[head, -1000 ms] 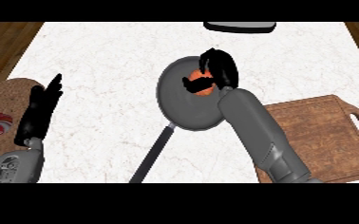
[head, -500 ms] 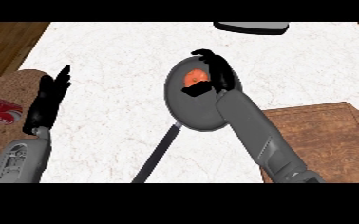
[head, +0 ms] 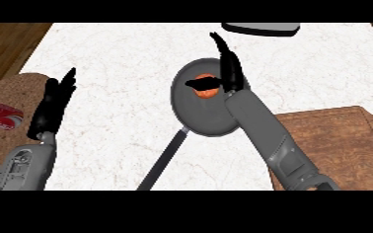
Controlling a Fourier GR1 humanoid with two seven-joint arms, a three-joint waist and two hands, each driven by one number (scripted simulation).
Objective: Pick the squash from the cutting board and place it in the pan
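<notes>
A kitchen: marble counter (head: 131, 69), pan (head: 207, 118), wooden cutting board (head: 335, 138)

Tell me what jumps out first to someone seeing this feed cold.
The orange squash lying in the dark pan at the counter's middle, with the right hand over it, fingers straight and thumb across the squash. Next, the pan's long handle running toward the lower left, and the wooden cutting board at the lower right. The left hand rests open near the left edge.

Single head view only, looking steeply down onto counter top (head: 116, 64); both forearms enter from lower edge. Close range. No 2nd view to compare.
</notes>
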